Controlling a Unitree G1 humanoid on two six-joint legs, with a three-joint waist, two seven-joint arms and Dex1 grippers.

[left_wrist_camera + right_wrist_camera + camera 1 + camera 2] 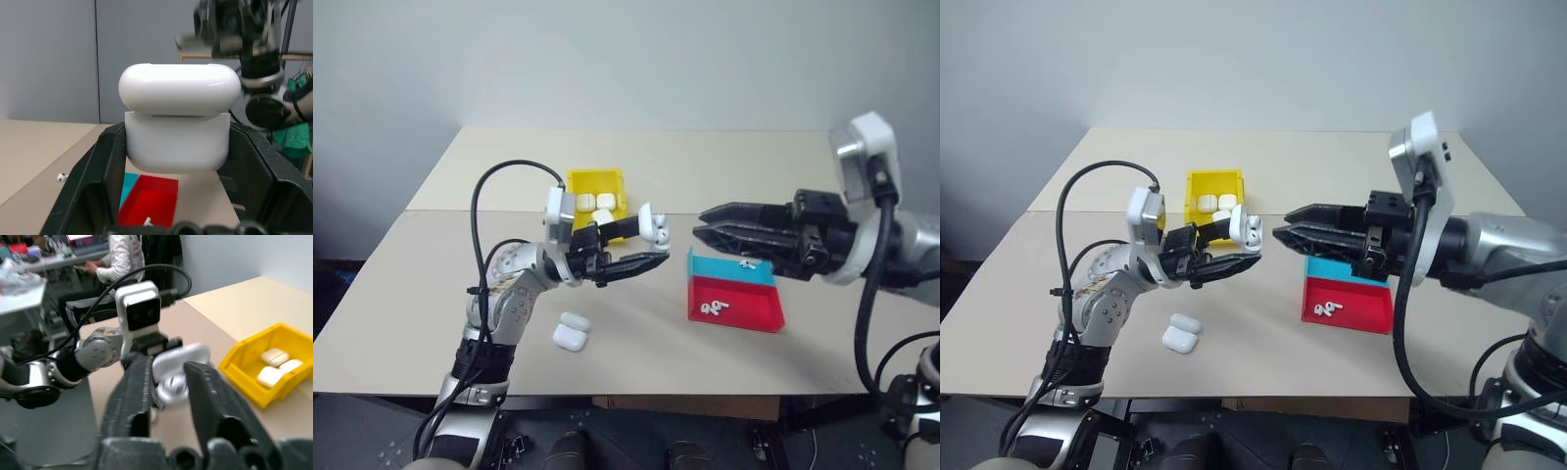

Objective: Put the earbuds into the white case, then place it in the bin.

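left pincer (636, 247) clamps white case (177, 147), lid ajar | right pincer (698, 223) just beside, slightly parted, empty | case light, stiff, slick: hold flat sides

Bin (596, 183) at table (724, 166) centre, cases inside. Tray (734, 292) to its right, holding earbuds (714, 308). Spare case (572, 331) near front edge, left of tray.

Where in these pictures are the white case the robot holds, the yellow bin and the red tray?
white case (177, 128), left wrist view, on the front of its body below the lid.
yellow bin (576, 183), left eye view, on its left wall.
red tray (1371, 323), right eye view, on its bare floor.
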